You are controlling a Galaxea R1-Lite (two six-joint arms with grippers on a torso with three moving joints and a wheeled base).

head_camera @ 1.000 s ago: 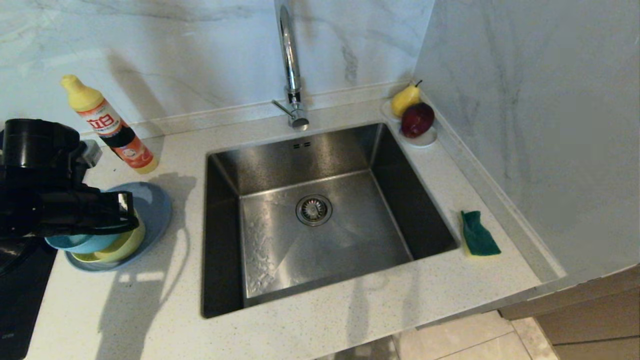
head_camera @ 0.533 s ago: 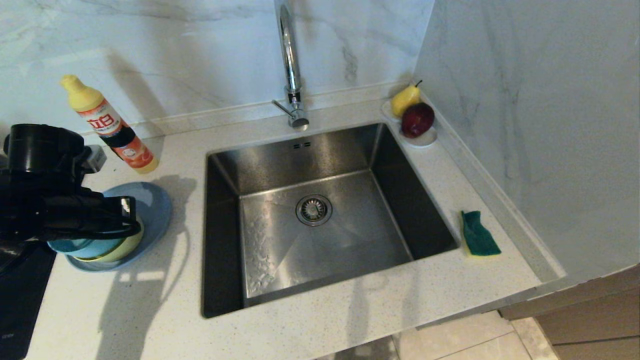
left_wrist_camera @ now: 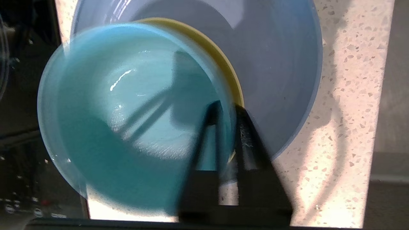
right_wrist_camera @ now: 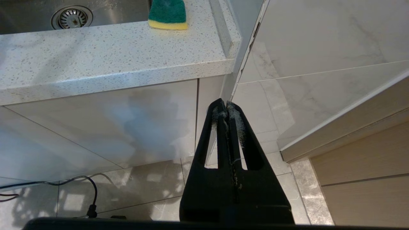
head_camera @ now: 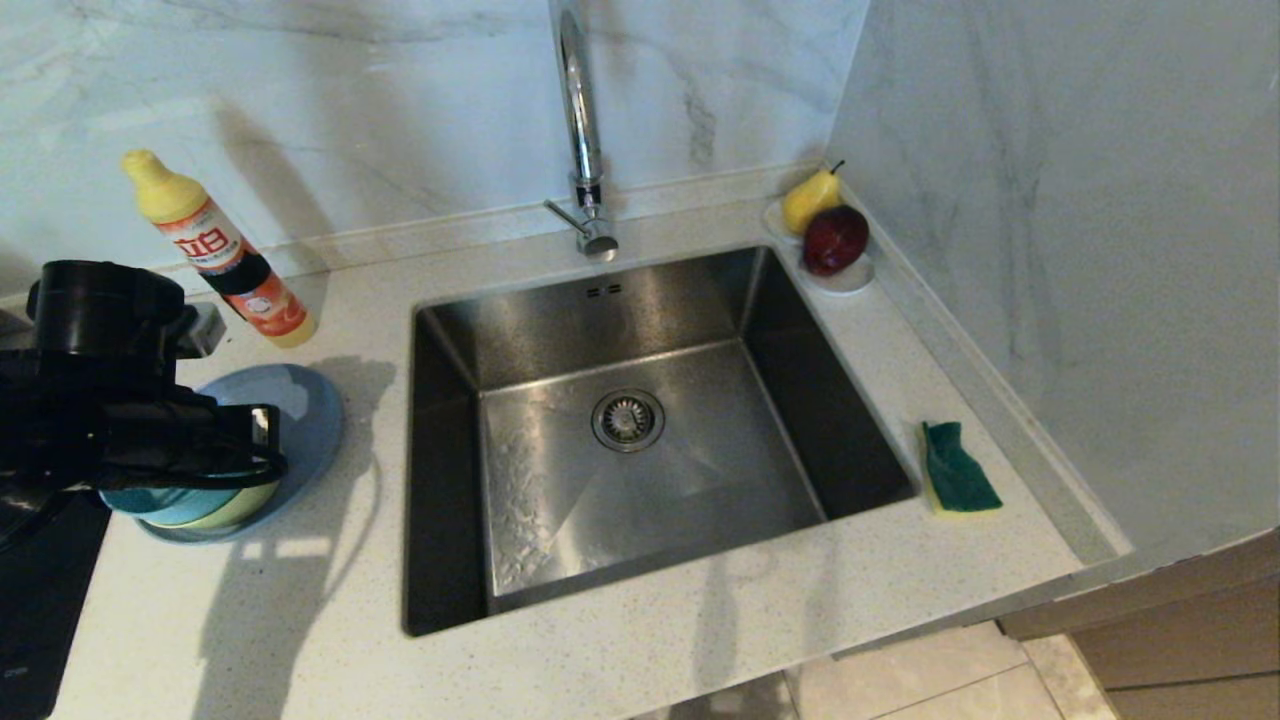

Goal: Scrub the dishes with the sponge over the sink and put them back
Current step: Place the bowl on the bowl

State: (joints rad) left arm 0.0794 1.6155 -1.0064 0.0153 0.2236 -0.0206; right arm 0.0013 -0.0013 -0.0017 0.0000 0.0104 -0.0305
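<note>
The dishes are stacked left of the sink [head_camera: 600, 300]: a teal-blue bowl [head_camera: 170, 503] [left_wrist_camera: 127, 111] sits in a yellow bowl [head_camera: 235, 508] [left_wrist_camera: 223, 60] on the grey-blue plate [head_camera: 310, 420] [left_wrist_camera: 281, 64]. My left gripper [head_camera: 262, 432] [left_wrist_camera: 227, 107] is over the stack, starting to open on the teal bowl's rim, one finger inside the wall and one outside. The sponge [head_camera: 958, 470] [right_wrist_camera: 167, 11] lies green side up on the counter right of the sink. My right gripper [right_wrist_camera: 226, 105] hangs shut and empty beyond the counter's front, out of the head view.
A chrome tap [head_camera: 580, 130] rises behind the sink. A detergent bottle [head_camera: 225, 255] leans at the back left. A white dish [head_camera: 850, 282] with a pear [head_camera: 808, 200] and an apple [head_camera: 835, 240] fills the back right corner. A black hob [head_camera: 40, 600] borders the counter's left.
My left gripper has sunk toward the counter with the teal bowl, which now sits lower and more level in the yellow bowl. The right arm has not moved.
</note>
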